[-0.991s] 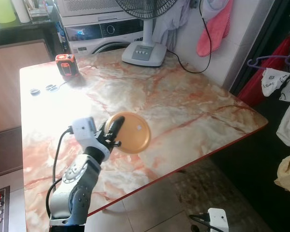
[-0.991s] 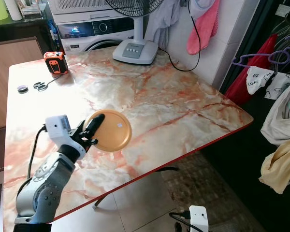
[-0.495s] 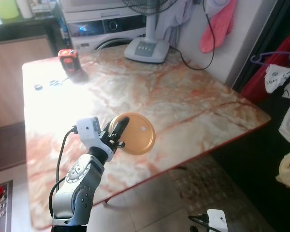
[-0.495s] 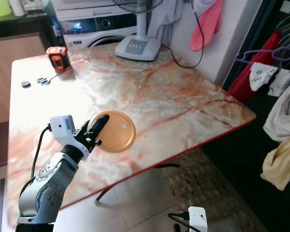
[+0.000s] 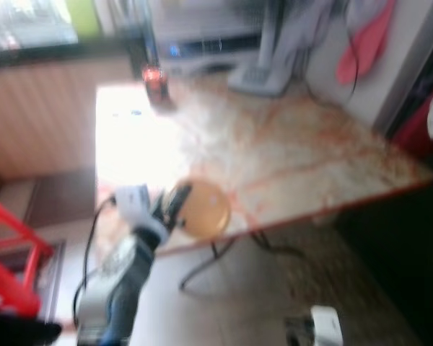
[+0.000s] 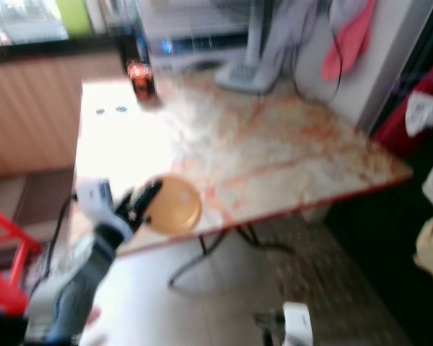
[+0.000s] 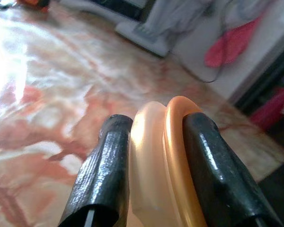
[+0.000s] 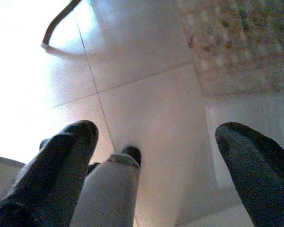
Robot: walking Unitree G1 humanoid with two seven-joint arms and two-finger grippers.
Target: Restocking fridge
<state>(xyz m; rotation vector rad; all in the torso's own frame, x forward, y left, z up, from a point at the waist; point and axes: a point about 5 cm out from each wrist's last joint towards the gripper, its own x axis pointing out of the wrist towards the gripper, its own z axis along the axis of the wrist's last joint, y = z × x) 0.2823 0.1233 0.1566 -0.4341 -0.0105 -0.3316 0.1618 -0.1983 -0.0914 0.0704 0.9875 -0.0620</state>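
While both head views are blurred, left gripper [image 7: 151, 142] is clamped on the rim of an orange plate [image 5: 203, 209], held at the near edge of the marble table [image 5: 310, 151]. Right gripper [image 8: 156, 156] hangs spread wide above tiled floor [image 8: 146, 94]. Red stool [image 5: 11, 252] stands left. Farther back: orange device [image 5: 155, 79], fan base [image 5: 263, 76], pink cloth [image 5: 364, 47].
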